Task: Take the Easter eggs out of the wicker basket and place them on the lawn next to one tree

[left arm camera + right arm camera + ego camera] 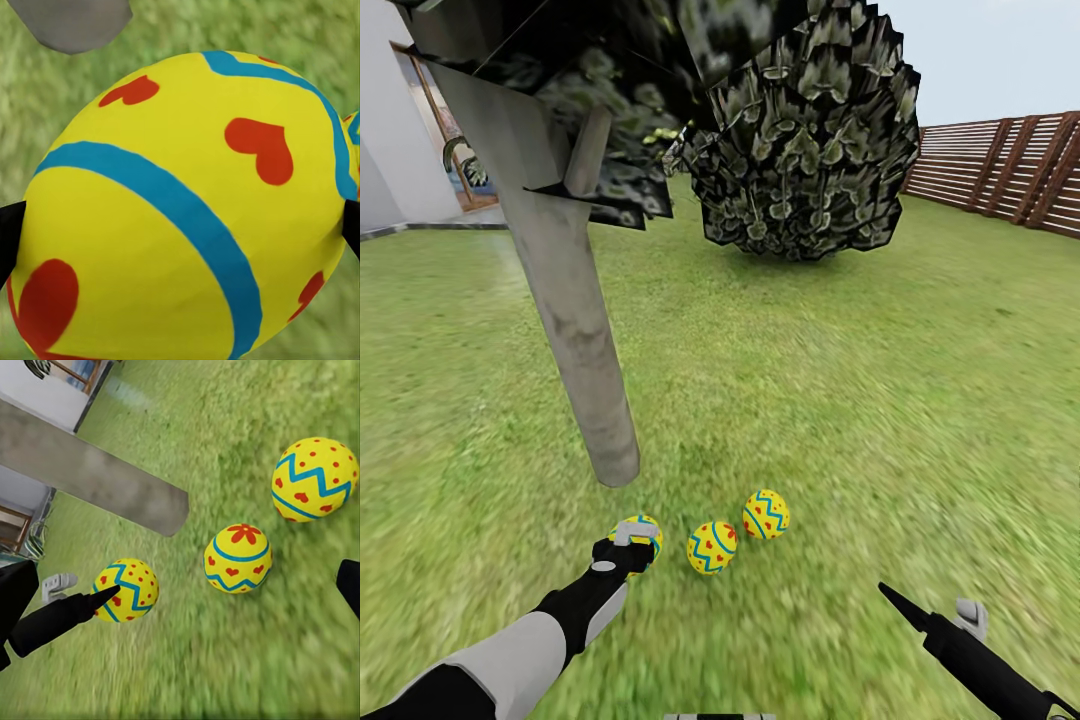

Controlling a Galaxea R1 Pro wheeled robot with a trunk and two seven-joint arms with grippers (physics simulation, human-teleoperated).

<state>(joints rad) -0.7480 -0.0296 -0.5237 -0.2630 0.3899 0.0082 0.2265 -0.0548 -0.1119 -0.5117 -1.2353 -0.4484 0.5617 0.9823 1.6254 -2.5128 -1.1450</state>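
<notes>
Left tool (630,545): its black fingers (105,595) are closed around the leftmost Easter egg (641,535), which sits at lawn level close to the foot of the tree trunk (575,330). In the left wrist view this egg (187,210) sits between the 2 dark finger edges, 1 on each side, touching it.

Right tool (895,603): low over the lawn (880,400), well apart from the eggs, holding nothing. Its 2 fingertips stand far apart at opposite edges of the right wrist view, jaws wide.

Eggs: 3 in total, in a rough row on the grass beside the trunk. The middle egg (712,547) and the right egg (766,514) lie free, just beside each other and near the held one.

Surroundings: dark angular leaf crown (800,140) overhead, brown slatted fence (1000,165) behind.
</notes>
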